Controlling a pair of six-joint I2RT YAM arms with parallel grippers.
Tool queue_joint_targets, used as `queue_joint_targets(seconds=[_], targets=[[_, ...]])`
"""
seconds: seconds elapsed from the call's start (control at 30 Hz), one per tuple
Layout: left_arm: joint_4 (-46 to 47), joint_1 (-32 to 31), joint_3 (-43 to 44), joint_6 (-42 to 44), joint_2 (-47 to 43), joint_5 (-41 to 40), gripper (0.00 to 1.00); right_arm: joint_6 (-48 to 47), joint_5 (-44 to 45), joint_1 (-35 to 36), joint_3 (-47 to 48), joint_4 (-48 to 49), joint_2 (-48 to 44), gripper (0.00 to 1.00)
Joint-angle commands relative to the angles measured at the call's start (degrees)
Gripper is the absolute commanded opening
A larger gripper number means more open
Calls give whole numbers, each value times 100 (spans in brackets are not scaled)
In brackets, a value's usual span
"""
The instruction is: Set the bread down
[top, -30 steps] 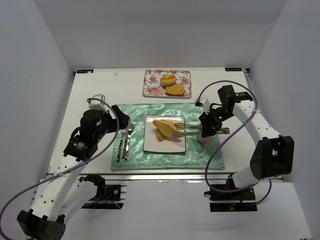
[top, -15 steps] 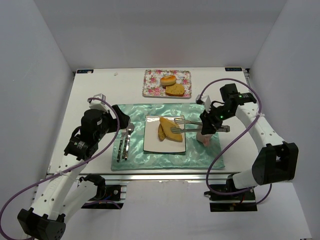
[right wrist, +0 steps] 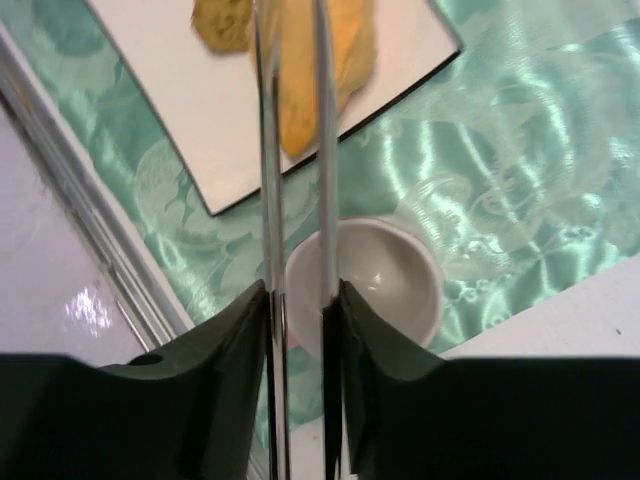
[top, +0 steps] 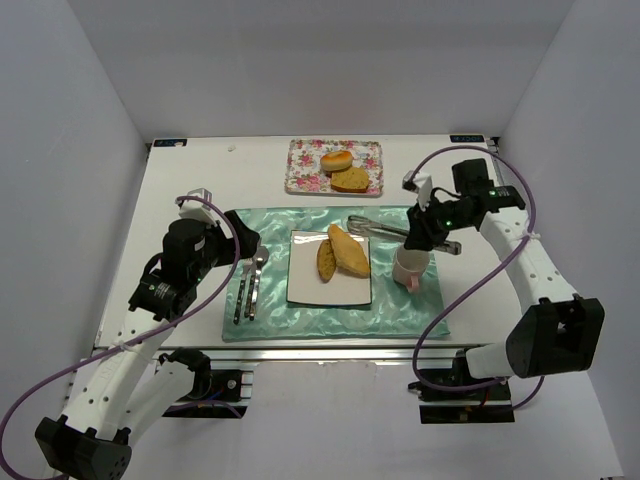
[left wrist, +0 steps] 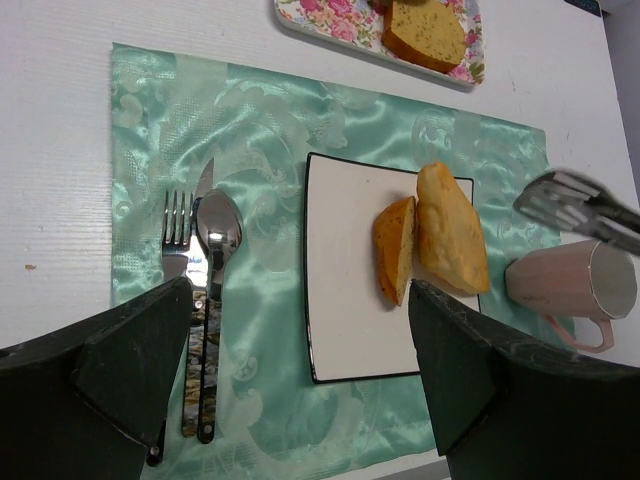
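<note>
On the green satin placemat (top: 400, 312) over the white table (top: 190, 200), two golden oblong bread pieces (top: 348, 252) are set toward the right edge of the white square plate (top: 305, 285), judged light and crushable, best pinched gently mid-length; empty metal tongs (top: 372, 226) are clamped by the right gripper (right wrist: 298, 300), while the left gripper (left wrist: 300, 295) is held wide apart, empty.

White table (top: 200, 190) fills centre, metal rail (top: 300, 344) along its 6 o'clock edge. Plain white panels enclose it: back wall (top: 320, 70) at 12 o'clock, left wall (top: 60, 200) at 9, right wall (top: 585, 170) at 3. Light even, soft, only faint shadows.
</note>
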Motion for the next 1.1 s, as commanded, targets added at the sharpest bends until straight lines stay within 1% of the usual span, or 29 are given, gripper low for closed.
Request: queue_joint_targets(seconds=[0.0,0.03,0.07,0.1,0.13,0.17,0.2,0.23,0.27,0.3,0.33,0.37,0.4,0.43,0.5,0.6,0.67,0.7,0.73,0.77,0.8,0.83,0.93,1.07], targets=[[68,28,71,71,-59,39,98,1029,-217,-337,398,804,-26,36],[68,28,80,71,-59,39,98,1240,-269,-451,451,892,44,29],[68,28,88,71,-68,39,98,1634,-296,-714,530,963,115,25],[68,28,89,71,-59,47,98,1812,-322,-855,600,1077,307,22],[77,28,97,71,-68,56,98,1988,-340,-996,740,1130,422,16],[77,28,97,71,-76,56,98,2146,-340,-1215,803,1174,527,13],[85,28,97,63,-76,47,98,2409,-323,-1548,855,1218,755,12],[94,28,97,63,-76,56,98,2542,-201,-1725,908,1358,861,8],[103,28,89,63,-76,56,98,2656,-86,-2014,883,1498,958,8],[129,28,80,63,-76,65,98,2727,89,-2121,839,1639,1133,8],[138,28,71,54,-85,74,98,2745,282,-2209,751,1980,1231,9],[156,28,54,54,-85,91,98,2710,736,-2280,585,2140,1327,10],[191,28,36,54,-76,91,98,2614,958,-2289,497,2280,1546,12],[208,28,36,54,-68,117,98,2431,1370,-2289,435,2560,1652,14],[183,28,88,71,-15,109,98,2359,1602,-2324,197,2861,1924,16],[156,28,124,89,3,83,98,2394,1822,-2360,48,3353,2206,21],[147,28,132,80,-6,65,98,2507,2006,-2360,47,3581,2347,27],[147,28,124,72,-6,65,98,2543,2111,-2360,39,3626,2470,31],[138,28,132,71,11,65,98,2534,2260,-2368,47,3644,2540,39],[138,28,124,63,3,74,98,2473,2305,-2360,47,3644,2593,45],[147,28,124,63,3,56,98,2368,2349,-2360,30,3566,2698,52],[147,28,124,45,-6,56,98,2280,2428,-2360,4,3522,2734,63],[200,28,97,28,-6,39,98,1920,2603,-2360,-136,3381,2901,66],[235,28,115,54,116,100,98,1761,2587,-2439,-312,3389,2867,67]])
